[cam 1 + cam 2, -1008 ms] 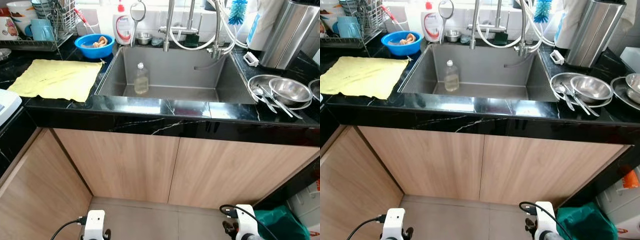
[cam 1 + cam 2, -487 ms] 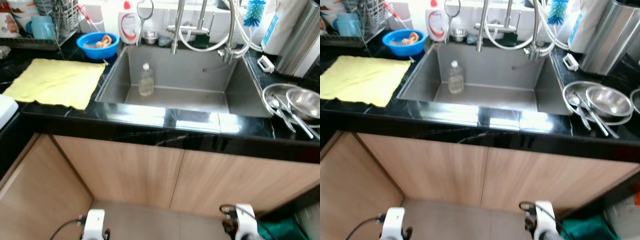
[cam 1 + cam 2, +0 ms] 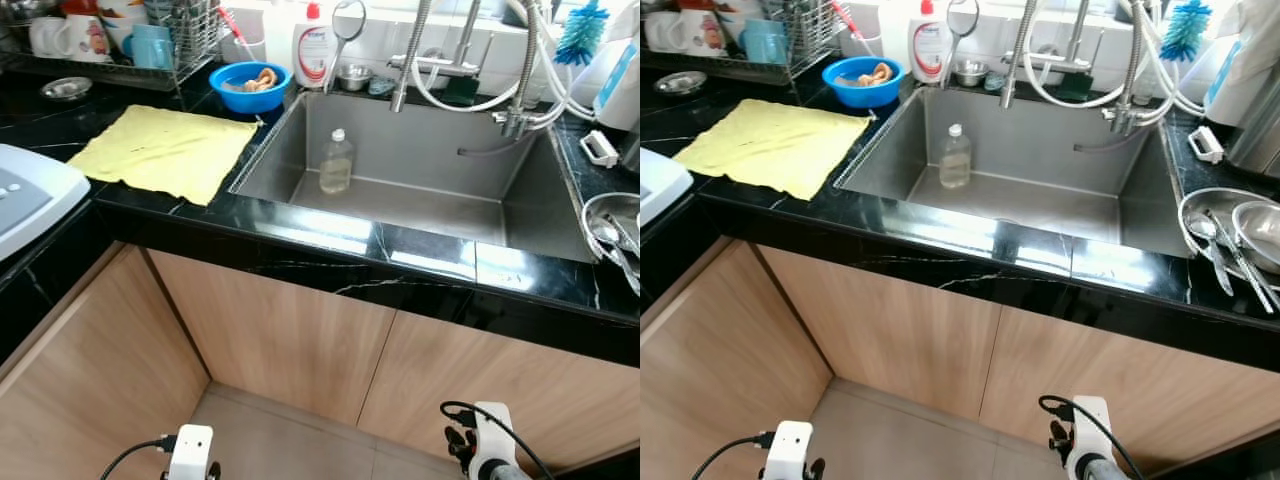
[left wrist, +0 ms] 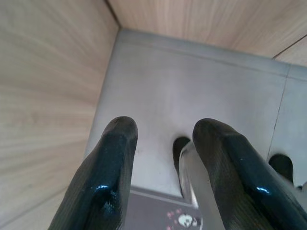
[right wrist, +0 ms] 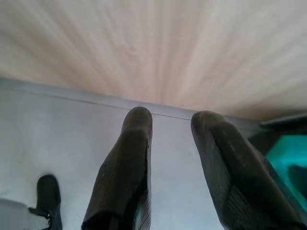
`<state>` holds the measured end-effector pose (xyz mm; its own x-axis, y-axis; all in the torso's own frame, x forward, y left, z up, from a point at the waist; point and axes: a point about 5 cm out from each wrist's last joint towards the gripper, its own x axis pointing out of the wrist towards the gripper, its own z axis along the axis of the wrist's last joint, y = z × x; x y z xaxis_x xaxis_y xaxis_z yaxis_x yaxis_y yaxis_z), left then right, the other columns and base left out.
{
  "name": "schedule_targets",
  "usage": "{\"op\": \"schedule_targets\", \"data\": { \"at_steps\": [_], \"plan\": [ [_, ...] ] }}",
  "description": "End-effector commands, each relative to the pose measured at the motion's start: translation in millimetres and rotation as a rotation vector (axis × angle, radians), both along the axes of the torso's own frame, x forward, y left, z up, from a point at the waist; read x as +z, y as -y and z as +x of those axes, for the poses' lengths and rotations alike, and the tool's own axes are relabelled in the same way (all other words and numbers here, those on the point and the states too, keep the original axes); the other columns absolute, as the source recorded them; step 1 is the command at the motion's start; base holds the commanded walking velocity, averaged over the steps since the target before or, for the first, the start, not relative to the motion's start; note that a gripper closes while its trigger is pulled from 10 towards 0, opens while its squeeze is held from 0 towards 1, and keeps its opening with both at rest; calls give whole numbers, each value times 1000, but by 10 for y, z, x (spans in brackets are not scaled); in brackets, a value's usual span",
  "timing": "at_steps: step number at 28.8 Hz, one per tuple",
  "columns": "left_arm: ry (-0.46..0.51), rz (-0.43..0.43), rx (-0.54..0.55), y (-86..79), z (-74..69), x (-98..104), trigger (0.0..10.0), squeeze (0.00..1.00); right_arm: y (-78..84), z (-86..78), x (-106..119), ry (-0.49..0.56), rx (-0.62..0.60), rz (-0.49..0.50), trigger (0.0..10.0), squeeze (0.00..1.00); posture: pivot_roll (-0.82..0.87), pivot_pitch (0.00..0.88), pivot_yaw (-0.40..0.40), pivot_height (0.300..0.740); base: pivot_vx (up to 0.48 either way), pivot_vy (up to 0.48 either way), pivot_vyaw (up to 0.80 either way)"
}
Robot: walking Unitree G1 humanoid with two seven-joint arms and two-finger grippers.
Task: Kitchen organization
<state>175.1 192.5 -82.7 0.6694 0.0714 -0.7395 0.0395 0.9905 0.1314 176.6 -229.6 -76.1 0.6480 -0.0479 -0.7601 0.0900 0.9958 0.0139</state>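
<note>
A steel sink (image 3: 520,200) is set in the black counter (image 3: 420,262), and a clear plastic bottle (image 3: 336,163) stands upright in it. Left of the sink lies a yellow cloth (image 3: 165,150). Behind it are a blue bowl (image 3: 249,85) and a white soap bottle (image 3: 312,48). Both arms hang low before the wooden cabinet doors, left arm (image 3: 190,452) and right arm (image 3: 487,450). My left gripper (image 4: 165,132) is open over the grey floor, holding nothing. My right gripper (image 5: 171,117) is open too, facing the cabinet base.
A dish rack (image 3: 120,45) with cups stands at the back left. Steel bowls and spoons (image 3: 1230,235) sit right of the sink. A white appliance (image 3: 25,195) juts out at the left. Faucet hoses (image 3: 500,70) hang over the sink. A green bag (image 5: 288,158) lies on the floor.
The whole picture has shifted to the right as the camera turned left, bringing the white appliance into view. Nothing on the counter has moved, and both arms still hang low.
</note>
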Motion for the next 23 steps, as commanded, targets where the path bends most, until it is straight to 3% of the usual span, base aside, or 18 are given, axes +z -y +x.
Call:
{"op": "schedule_targets", "data": {
  "at_steps": [1,12,13,15,16,18,20,21,23],
  "plan": [
    [12,7,-22,15,8,6,10000,0,30,-26,-1,14,-35,-8,10000,0,-87,0,-23,706,0,0,0],
    [113,64,-69,26,102,86,10000,0,77,28,64,116,-124,-70,10000,0,-97,0,-17,706,0,0,0],
    [327,57,-67,-91,281,319,10000,0,87,56,85,134,-131,-84,10000,0,-97,0,-13,706,0,0,0],
    [580,57,-87,-228,433,688,10000,0,94,85,106,149,-131,-105,10000,0,-92,0,-10,706,0,0,0],
    [651,67,-94,-260,465,829,10000,0,98,96,116,157,-133,-117,10000,0,-92,0,-10,706,0,0,0],
    [699,97,-79,-330,501,932,10000,0,93,131,138,176,-137,-128,10000,0,-86,0,-9,706,0,0,0],
    [743,116,-71,-383,527,1007,10000,0,157,347,529,485,-97,-174,10000,0,-81,0,-6,706,0,0,0],
    [764,123,-71,-395,536,1050,10000,0,148,392,700,586,-78,-187,10000,0,-81,0,-5,706,0,0,0],
    [797,131,-71,-411,557,1127,10000,0,110,441,842,662,-53,-192,10000,0,-75,0,-4,706,0,0,0]
  ]
}}
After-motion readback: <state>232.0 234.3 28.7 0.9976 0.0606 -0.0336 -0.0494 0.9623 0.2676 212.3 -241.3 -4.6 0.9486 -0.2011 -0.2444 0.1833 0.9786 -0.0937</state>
